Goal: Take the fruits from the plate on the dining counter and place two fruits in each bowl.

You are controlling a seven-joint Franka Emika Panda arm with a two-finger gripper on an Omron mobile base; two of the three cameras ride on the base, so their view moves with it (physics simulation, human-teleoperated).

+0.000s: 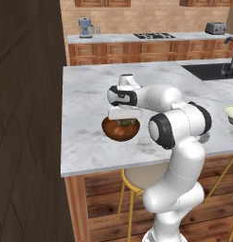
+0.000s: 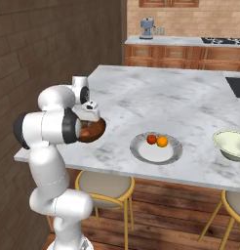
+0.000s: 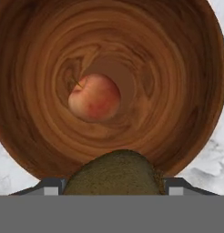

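Brown, glossy wood grain rings the inside of the wooden bowl (image 3: 109,59) in the hand view, and a reddish-peach fruit (image 3: 94,97) with a short stem lies at its bottom. At the lower edge of that view the gripper (image 3: 113,187) holds a dark green, rough-skinned fruit (image 3: 114,175) between its 2 fingers (image 3: 50,186), which pinch it from either side directly above the bowl's near rim.

From the left base view the same bowl (image 1: 120,129) sits on the marble dining worktop (image 1: 90,104) near its front edge, with the white hand (image 1: 124,113) just over it and fruit visible inside. In the right base view the bowl (image 2: 92,132) is partly hidden behind the arm's dark-banded joint, close to the worktop's (image 2: 156,97) left front corner.

To the right of the bowl in the right base view lies the grey-rimmed plate (image 2: 156,154) with a white centre, well apart from the bowl. On it rest 2 small fruits touching each other: a red one (image 2: 151,139) and a bright orange one (image 2: 162,141). Farther right, near the edge of that view, stands the pale cream-green bowl (image 2: 231,145); I cannot tell whether anything is inside it. The left base view shows that pale bowl (image 1: 232,116) at its right edge.
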